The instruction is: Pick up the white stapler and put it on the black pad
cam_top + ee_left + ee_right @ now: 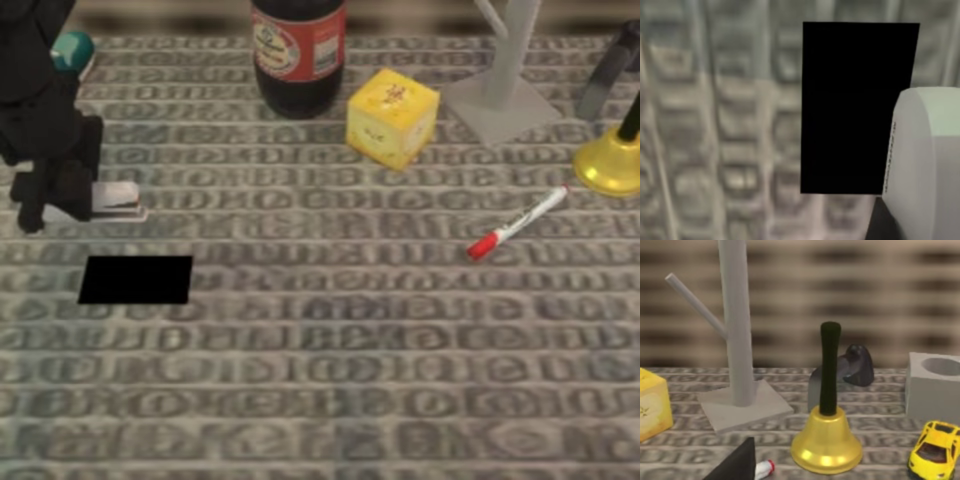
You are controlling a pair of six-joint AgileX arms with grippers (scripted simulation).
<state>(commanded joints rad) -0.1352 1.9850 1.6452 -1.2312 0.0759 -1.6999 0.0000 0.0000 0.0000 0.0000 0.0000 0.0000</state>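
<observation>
The left gripper (pixel 95 200) holds one stapler (pixel 118 199) between its jaws at the table's left, just above and beside the one black pad (pixel 136 280), not on it. Elsewhere stand one bottle (pixel 298 52), one yellow cube (pixel 392 117), one marker (pixel 518 222), one bell (pixel 612 160) and one grey stand (pixel 505 95). The right arm is parked at right; I cannot tell its jaws.

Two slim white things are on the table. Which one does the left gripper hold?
The white stapler, at the table's left beside the left gripper, above the black pad. The marker, red-capped, lies alone at the right.
</observation>
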